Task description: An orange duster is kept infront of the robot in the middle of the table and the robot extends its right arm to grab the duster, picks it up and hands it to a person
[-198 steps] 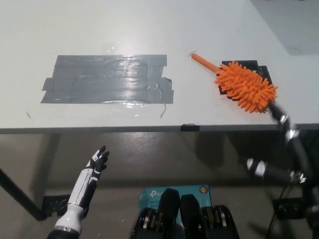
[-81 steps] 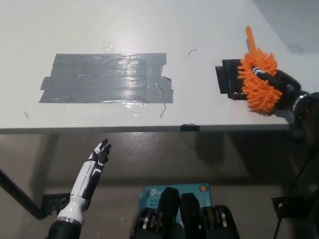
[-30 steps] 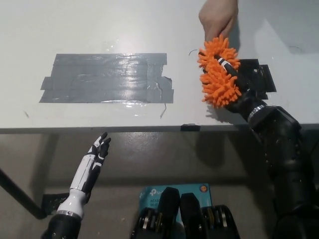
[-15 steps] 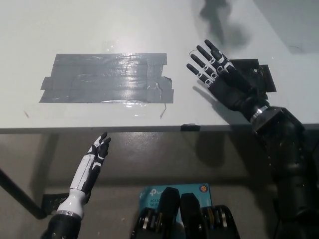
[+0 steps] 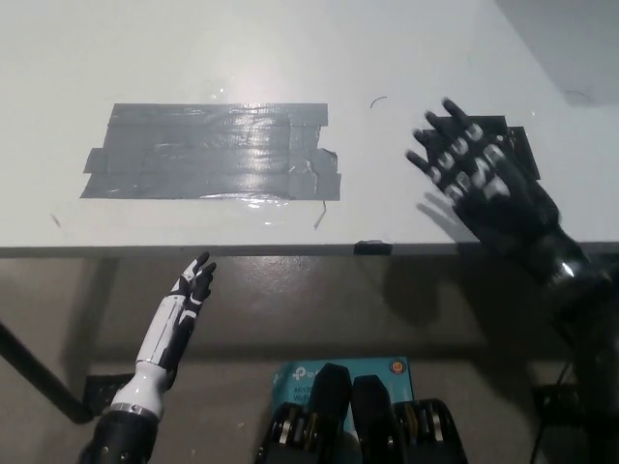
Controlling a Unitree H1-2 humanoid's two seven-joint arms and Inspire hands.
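The orange duster is nowhere in the head view. My black right hand (image 5: 479, 179) hovers open over the right part of the white table (image 5: 193, 48), palm up, fingers spread, holding nothing. It partly covers a black tape patch (image 5: 517, 150). My white left hand (image 5: 186, 309) rests below the table's front edge at the lower left, fingers straight and apart, empty. No person's hand shows.
A large grey tape patch (image 5: 213, 152) lies on the table left of the middle. A small dark mark (image 5: 377, 100) sits on the tabletop near my right hand. The table's front edge (image 5: 290, 249) runs across the picture. A teal box (image 5: 300, 372) lies on the floor below.
A person's hand took the duster from my right hand and left the view. My right hand opened and has since drawn back toward the right.
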